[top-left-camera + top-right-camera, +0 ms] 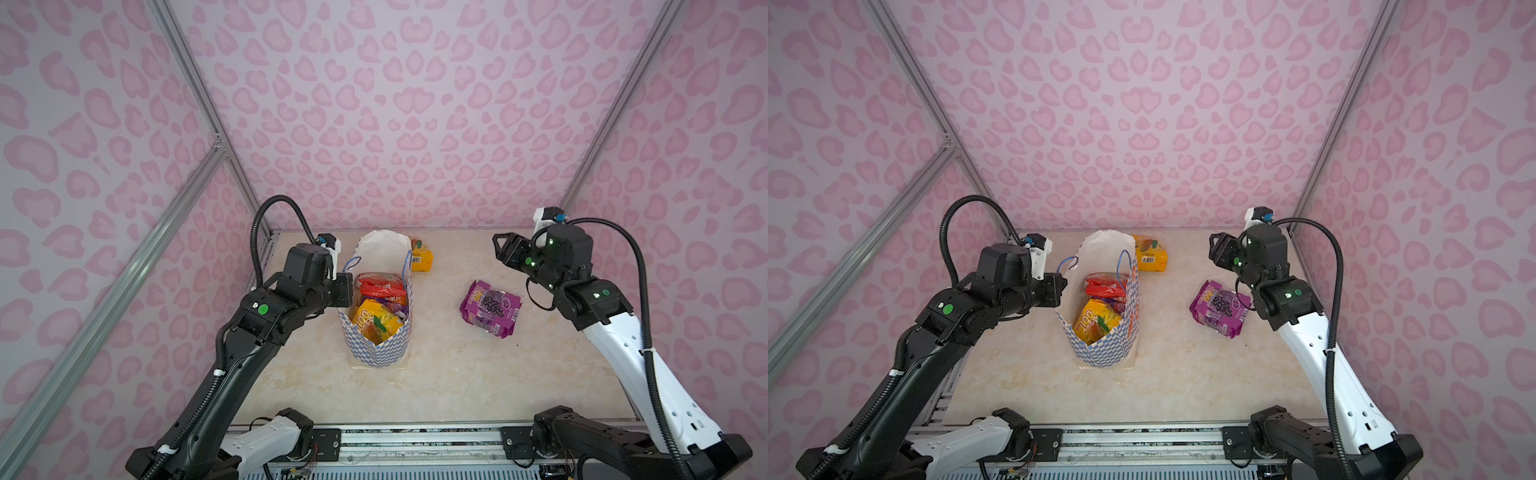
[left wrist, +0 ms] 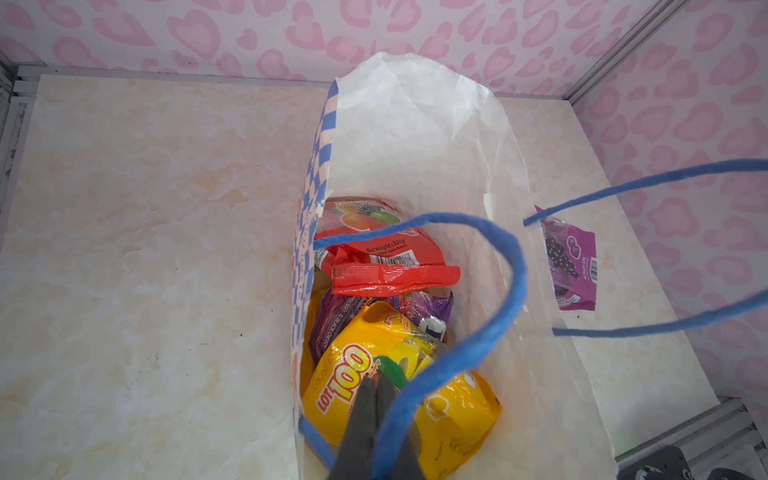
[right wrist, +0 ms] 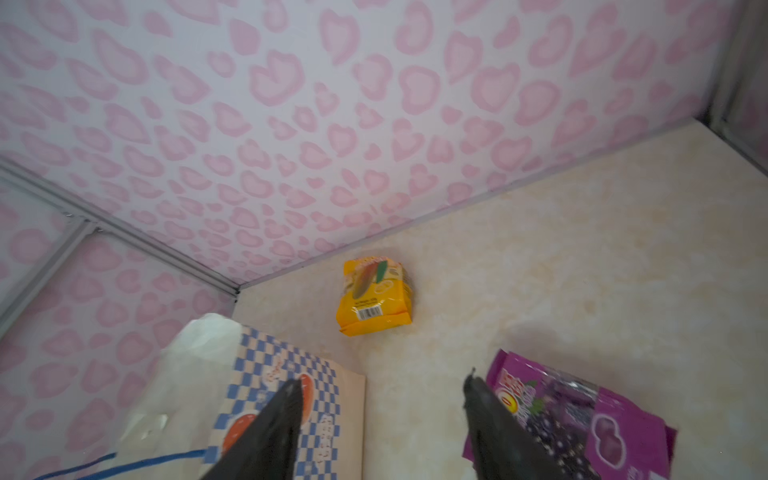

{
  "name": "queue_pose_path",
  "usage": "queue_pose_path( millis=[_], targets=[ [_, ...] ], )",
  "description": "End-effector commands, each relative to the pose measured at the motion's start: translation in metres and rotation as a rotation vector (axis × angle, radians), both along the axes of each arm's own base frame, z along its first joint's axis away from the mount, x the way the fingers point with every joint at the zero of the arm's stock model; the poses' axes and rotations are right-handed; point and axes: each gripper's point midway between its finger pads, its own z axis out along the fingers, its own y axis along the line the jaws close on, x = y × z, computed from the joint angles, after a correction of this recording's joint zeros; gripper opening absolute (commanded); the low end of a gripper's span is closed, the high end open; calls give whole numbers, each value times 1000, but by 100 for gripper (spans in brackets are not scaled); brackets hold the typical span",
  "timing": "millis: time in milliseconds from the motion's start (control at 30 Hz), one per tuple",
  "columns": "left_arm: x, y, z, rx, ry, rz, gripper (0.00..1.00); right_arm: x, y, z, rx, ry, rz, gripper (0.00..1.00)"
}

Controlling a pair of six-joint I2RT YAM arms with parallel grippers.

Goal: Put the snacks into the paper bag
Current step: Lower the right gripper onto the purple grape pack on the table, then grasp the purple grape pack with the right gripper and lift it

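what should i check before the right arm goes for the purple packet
1. The right gripper is open and empty: ok.
2. The purple packet lies alone on the table, with nothing on it: ok.
3. The paper bag stands upright with its mouth open: ok.
4. The left gripper is shut at the bag's rim; whether it pinches the rim or a handle: cannot tell.
5. Room above the red packet inside the bag: ok, probably.
6. All snacks packed: not ok; the yellow packet behind the bag is also out.
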Motion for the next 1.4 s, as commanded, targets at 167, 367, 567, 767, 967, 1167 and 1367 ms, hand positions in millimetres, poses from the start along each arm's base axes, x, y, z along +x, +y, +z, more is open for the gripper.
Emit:
queue_pose_path(
  millis=[167, 367, 567, 767, 967, 1167, 1367],
  targets=[
    [4, -7, -2, -16, -9, -29, 3, -18, -56, -142, 126, 293, -217, 97],
    [4, -9, -3, -21, -9, -32, 3, -15, -60, -207, 204, 404, -222, 98],
    [4, -9, -3, -23, -8, -33, 3, -8, -49, -239, 252, 481, -158, 98],
    [5, -10, -5, -20, -5, -34, 3, -4, -38, -268, 312, 524, -127, 98],
    [5, -10, -4, -21, -4, -37, 3, -5, -26, -293, 383, 559, -94, 97],
    [4, -9, -2, -22, -9, -35, 3, -4, -27, -298, 384, 561, -100, 79],
    [5, -9, -4, -19, -6, -34, 3, 0, -22, -285, 388, 516, -64, 49]
  ],
)
